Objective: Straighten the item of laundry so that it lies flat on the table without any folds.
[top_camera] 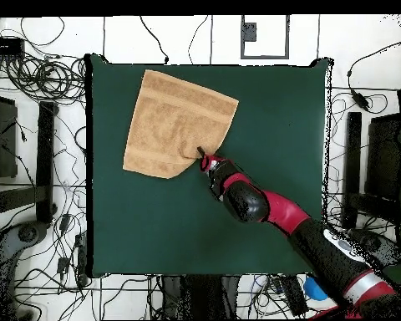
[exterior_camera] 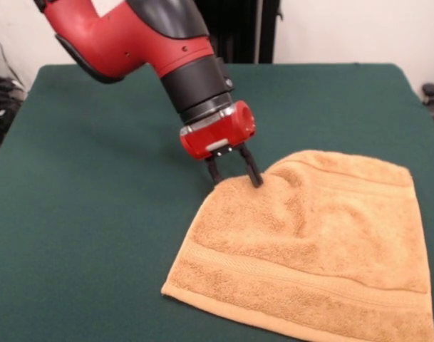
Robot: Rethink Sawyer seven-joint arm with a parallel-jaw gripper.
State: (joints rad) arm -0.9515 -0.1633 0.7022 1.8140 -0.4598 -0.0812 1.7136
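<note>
We see the gripper (exterior_camera: 234, 175) with fingers spread, tips down on the far-left edge of the towel (exterior_camera: 316, 242), where a corner looks tucked and ridges radiate. Risk: closing here may bunch pile, dragging the whole towel. It lies near-right on the table (exterior_camera: 95, 214); open felt left and far

Background: pale wall (exterior_camera: 345, 32); dark panel (exterior_camera: 234, 28) at its centre; white floor (top_camera: 62, 42) strewn with tangled black cables (top_camera: 37, 79); dark equipment racks (top_camera: 7, 150) at both sides
</note>
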